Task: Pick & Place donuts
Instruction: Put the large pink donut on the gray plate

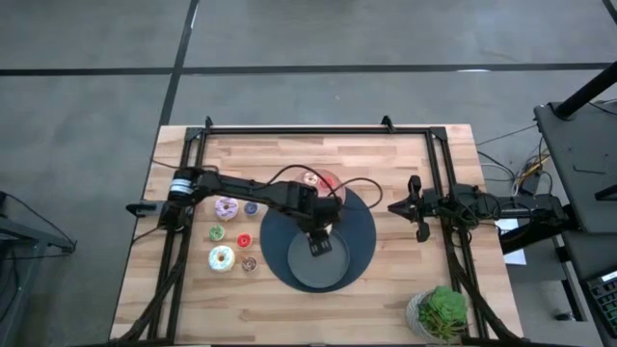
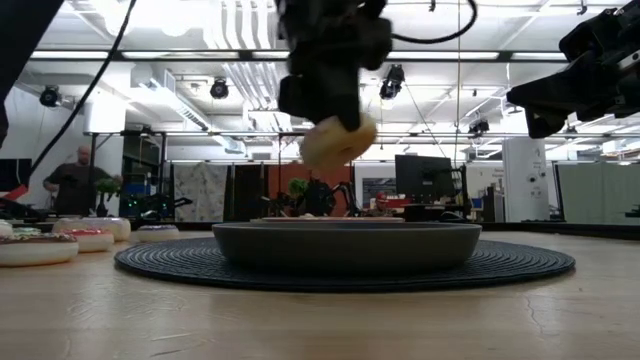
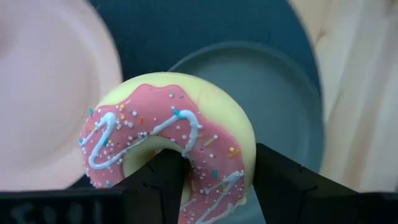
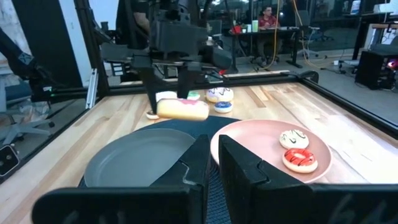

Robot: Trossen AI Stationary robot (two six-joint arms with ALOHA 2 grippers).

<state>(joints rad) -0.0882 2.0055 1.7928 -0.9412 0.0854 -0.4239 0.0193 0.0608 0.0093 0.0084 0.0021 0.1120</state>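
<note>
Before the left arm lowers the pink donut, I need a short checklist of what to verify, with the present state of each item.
1. Left tool holds the pink donut: ok, fingers on both sides.
2. Donut above the dark grey plate: ok in the high and low views.
3. Donut clear of the plate: ok, a gap shows in the low view.
4. Landing area of the grey plate free: ok.
5. Right tool out of the way: ok, shut, off at the mat's edge.
6. Pink plate clear of the path: ok, beside it.
</note>
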